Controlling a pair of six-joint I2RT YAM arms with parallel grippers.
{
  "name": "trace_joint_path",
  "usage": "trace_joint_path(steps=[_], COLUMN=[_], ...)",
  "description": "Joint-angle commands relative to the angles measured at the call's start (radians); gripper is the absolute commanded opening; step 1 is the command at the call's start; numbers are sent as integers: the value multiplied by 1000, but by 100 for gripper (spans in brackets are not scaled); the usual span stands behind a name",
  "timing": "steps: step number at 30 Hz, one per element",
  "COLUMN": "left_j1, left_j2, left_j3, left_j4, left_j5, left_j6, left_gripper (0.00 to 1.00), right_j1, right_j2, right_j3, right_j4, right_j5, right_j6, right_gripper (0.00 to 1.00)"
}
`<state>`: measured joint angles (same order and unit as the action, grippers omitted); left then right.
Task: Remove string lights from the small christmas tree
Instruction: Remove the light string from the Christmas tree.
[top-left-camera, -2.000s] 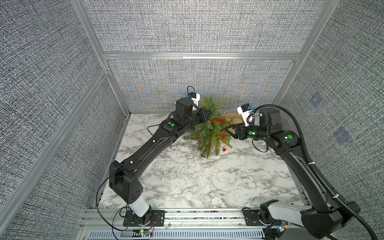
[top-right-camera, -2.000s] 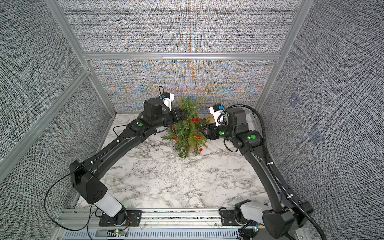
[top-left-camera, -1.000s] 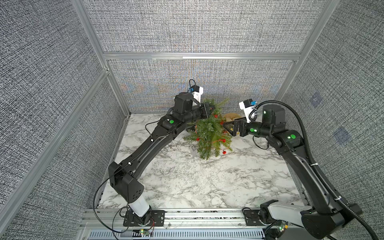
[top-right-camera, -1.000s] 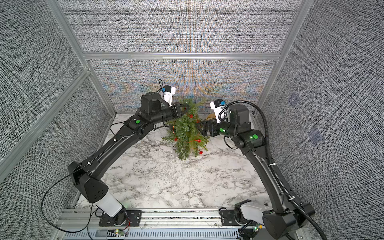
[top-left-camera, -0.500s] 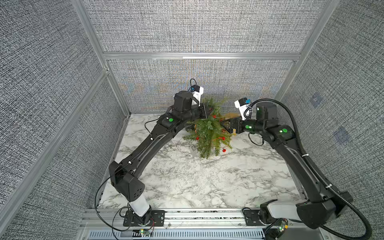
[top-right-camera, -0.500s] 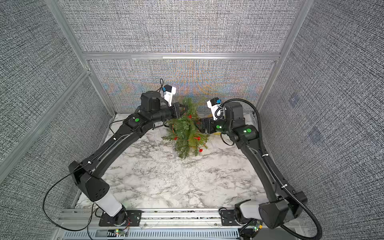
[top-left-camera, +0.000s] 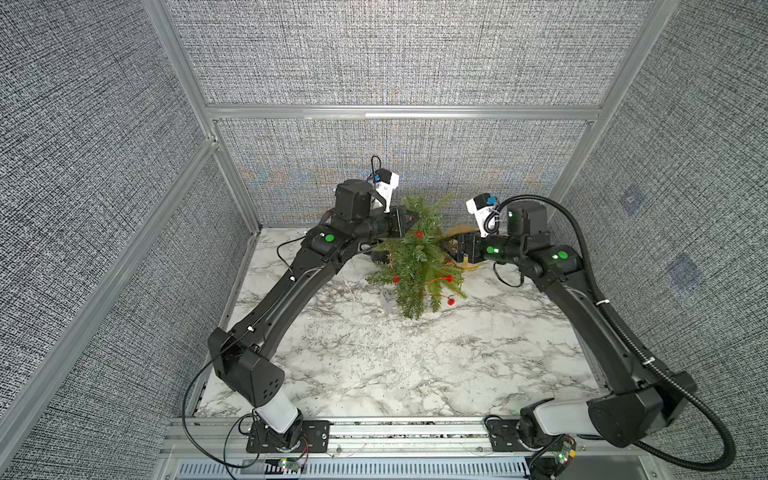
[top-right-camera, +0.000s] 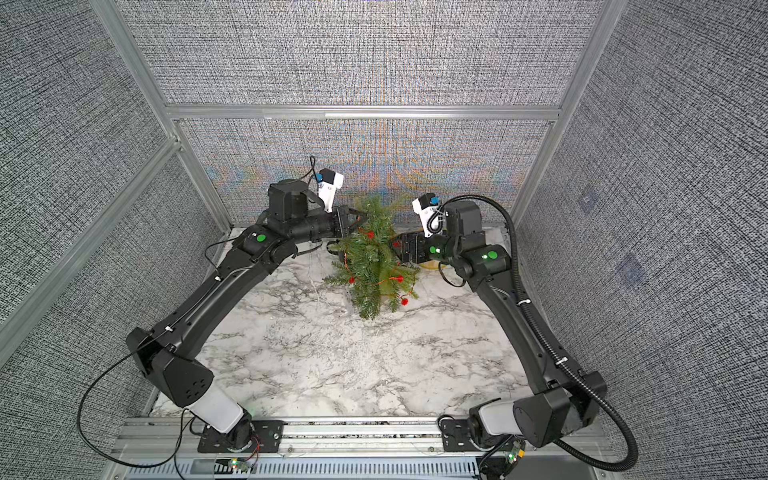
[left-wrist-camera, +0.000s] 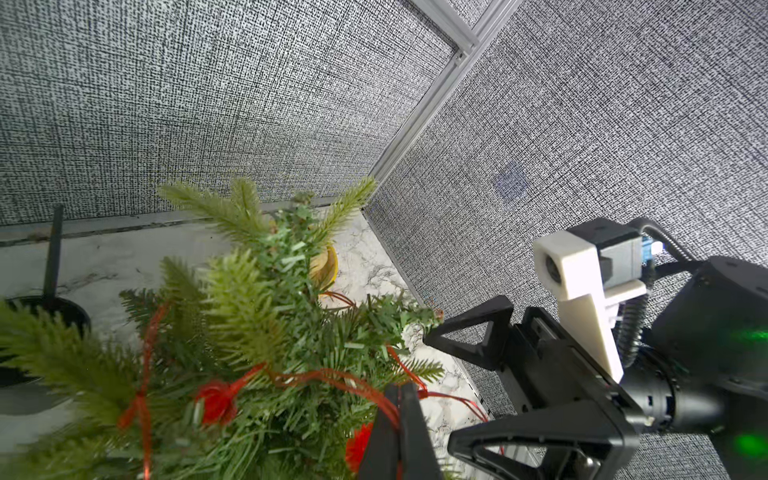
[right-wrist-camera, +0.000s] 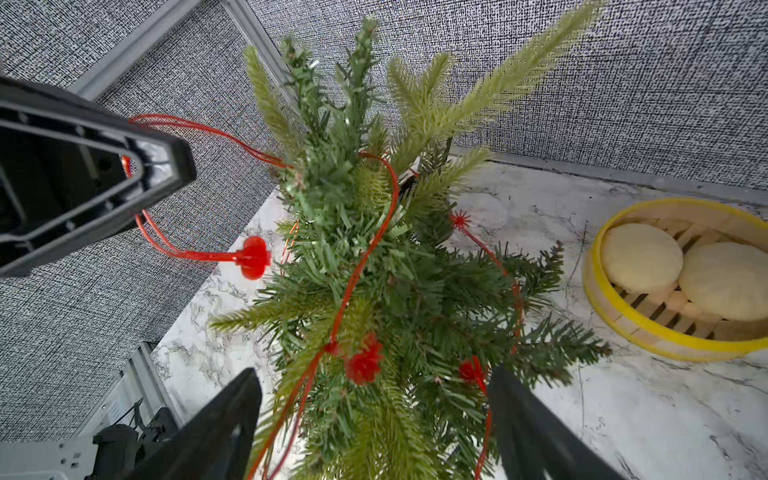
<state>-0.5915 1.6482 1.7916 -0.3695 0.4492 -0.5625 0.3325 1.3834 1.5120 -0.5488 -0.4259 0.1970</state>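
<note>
- In both top views the small christmas tree (top-left-camera: 415, 266) stands near the back of the marble table (top-left-camera: 374, 357). The left gripper (top-left-camera: 409, 220) is at its upper branches and the right gripper (top-left-camera: 451, 249) is at its other side. The string lights (top-right-camera: 399, 279) loop round the branches.
- In the left wrist view the left gripper (left-wrist-camera: 398, 395) is pinched tight on the red wire of the string lights (left-wrist-camera: 216, 401), just beside the tree's (left-wrist-camera: 249, 299) upper needles. Opposite it, the right gripper (left-wrist-camera: 440, 388) has its fingers spread.
- In the right wrist view the right gripper (right-wrist-camera: 372, 382) is wide apart, gripping nothing, with the tree's (right-wrist-camera: 374, 270) foliage between its fingers. A wire loop with one bulb (right-wrist-camera: 253, 257) hangs from the left gripper (right-wrist-camera: 166, 166), beside the tree.
</note>
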Motion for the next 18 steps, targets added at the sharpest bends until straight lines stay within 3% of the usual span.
trace_joint_path(steps=[1,18], left_j1=[13,91], left_j2=[-5,10], left_j3=[8,85], left_j4=[-29,-174], left_j5=[39,66], left_j6=[53,185], left_gripper=[0,0], right_j1=[0,0], right_j2=[4,31], right_j3=[9,13], right_j4=[6,8], right_j5=[4,12], right_j6=[6,7], right_gripper=[85,82])
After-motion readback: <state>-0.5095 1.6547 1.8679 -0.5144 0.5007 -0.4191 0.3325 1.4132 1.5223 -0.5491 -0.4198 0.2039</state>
